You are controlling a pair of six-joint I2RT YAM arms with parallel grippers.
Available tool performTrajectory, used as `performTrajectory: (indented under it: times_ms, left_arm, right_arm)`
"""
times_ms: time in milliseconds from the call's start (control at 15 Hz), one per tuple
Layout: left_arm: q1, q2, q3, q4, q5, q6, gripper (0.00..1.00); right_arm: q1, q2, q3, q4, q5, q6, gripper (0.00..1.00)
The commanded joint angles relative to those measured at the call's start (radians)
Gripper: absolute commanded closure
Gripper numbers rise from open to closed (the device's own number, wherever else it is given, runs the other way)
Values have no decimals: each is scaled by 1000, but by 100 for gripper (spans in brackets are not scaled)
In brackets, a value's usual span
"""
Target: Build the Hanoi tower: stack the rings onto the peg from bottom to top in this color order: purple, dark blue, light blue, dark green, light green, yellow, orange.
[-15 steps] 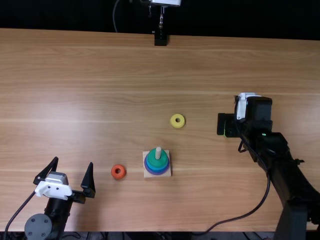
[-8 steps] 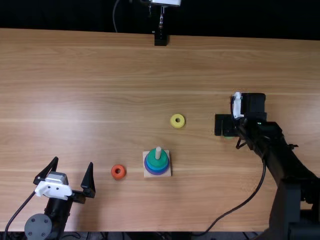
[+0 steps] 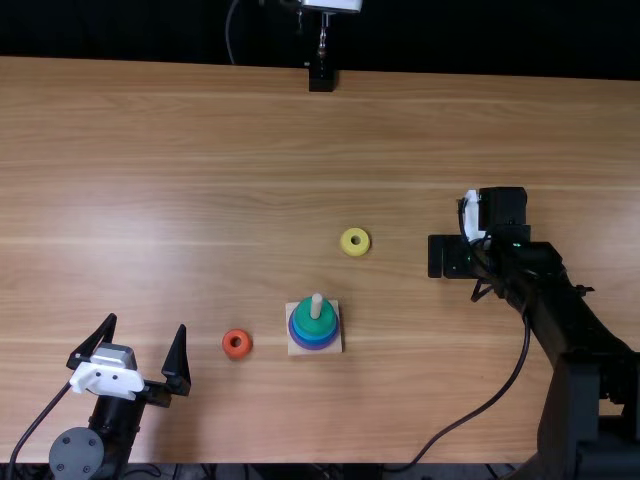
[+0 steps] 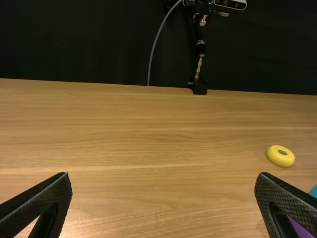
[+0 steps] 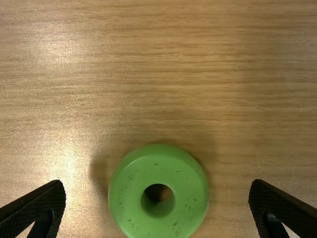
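A light wood-grained tabletop (image 3: 200, 150) runs back to a black backdrop (image 3: 120, 30), with the orange ring (image 3: 228, 345), yellow ring (image 3: 345, 243) and partly filled peg (image 3: 316, 305) on it. The right gripper (image 3: 450, 257) is spread wide over the light green ring (image 5: 128, 192), which sits between its two fingers, apart from both; the left gripper (image 3: 147, 322) is also spread, holding nothing, near the orange ring.

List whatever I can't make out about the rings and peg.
Peg: lower part hidden by the stacked rings, top view.
Light green ring: one side cut off by the bottom edge, right wrist view.
Purple ring: largely hidden behind the left gripper, left wrist view.
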Motion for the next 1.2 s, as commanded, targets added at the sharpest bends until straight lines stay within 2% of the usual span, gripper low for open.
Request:
performTrajectory:
  times_ms: [0,400,467,533,600,667,800,933,1133]
  left_arm:
    - [11,-12,-30,4,0,8,0]
    - [11,-12,-30,4,0,8,0]
    - [11,-12,-30,4,0,8,0]
    - [11,-12,-30,4,0,8,0]
    - [11,-12,-30,4,0,8,0]
    - [11,-12,-30,4,0,8,0]
    - [11,-12,-30,4,0,8,0]
    - [11,-12,-30,4,0,8,0]
    - [11,-12,-30,4,0,8,0]
  right_arm:
    - [15,35,35,-1,10,2,0]
    - [17,67,58,-4,8,4,0]
    - [17,66,58,-4,6,4,15]
    - [15,66,58,-4,6,-2,48]
    - [17,66,57,-4,5,-7,71]
    - [15,67,57,-4,5,-9,78]
    - [15,67,55,-14,-1,-11,100]
    - [14,64,58,-21,-3,-39,100]
    - [20,55,61,-21,-3,-48,100]
